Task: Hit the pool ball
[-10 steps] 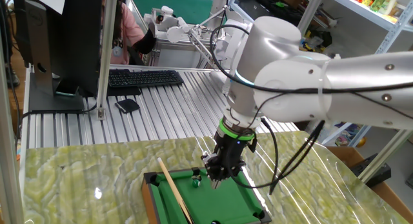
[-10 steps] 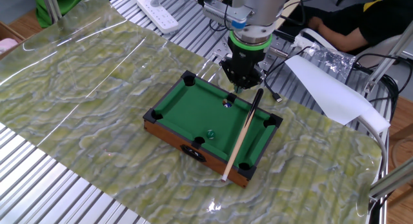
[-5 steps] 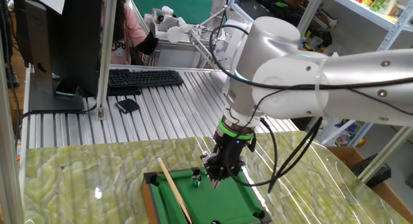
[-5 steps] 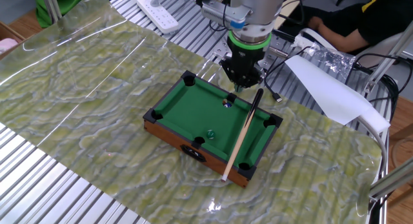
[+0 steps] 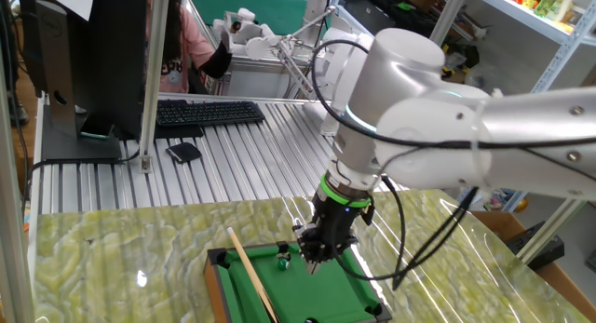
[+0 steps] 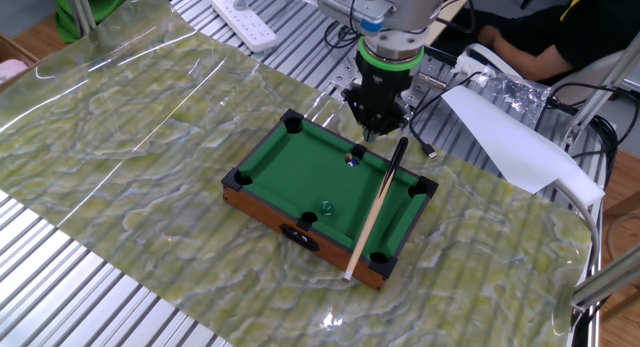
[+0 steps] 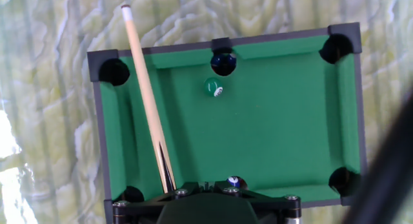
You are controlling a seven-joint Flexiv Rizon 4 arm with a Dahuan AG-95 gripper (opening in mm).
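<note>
A mini green pool table lies on the marbled mat. The pool ball, dark with a whitish spot, sits in the far rail's middle pocket. In the hand view the pool ball sits just right of my fingertips. My gripper is shut and empty, hovering over the far rail just behind that ball. My gripper points straight down, and the hand view shows the gripper at the bottom edge. A wooden cue stick lies along the right side of the table.
A green ball lies near the middle pocket on the opposite rail. A white paper sheet and cables lie right of the table. A power strip lies behind, and a keyboard sits on the slatted bench.
The arm has shifted slightly, keeping the shut gripper in place above the far rail. Both balls and the cue stick have stayed put.
</note>
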